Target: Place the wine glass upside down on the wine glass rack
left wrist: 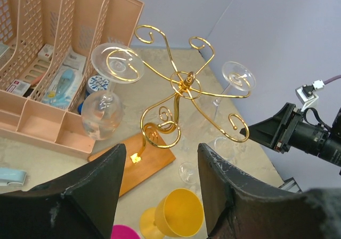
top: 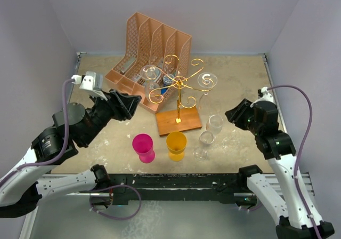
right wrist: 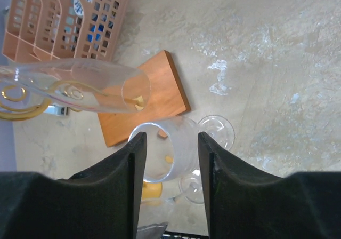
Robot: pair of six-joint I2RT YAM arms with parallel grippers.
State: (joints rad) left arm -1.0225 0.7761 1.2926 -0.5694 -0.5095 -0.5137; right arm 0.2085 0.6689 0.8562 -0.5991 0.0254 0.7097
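Clear wine glass point(right wrist: 165, 153) stands on the counter point(top: 234, 79) by the wine glass rack point(top: 180, 84), before the released right tool point(top: 230, 113); left tool point(top: 137, 101) released too. A skewed approach could topple neighbouring glasses point(top: 206, 138).

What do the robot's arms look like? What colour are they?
The left arm and the right arm have white tubes with chunky black joints. Each ends in two flat black fingers. A greyish-purple cable loops along each, and a small white box sits by the left wrist.
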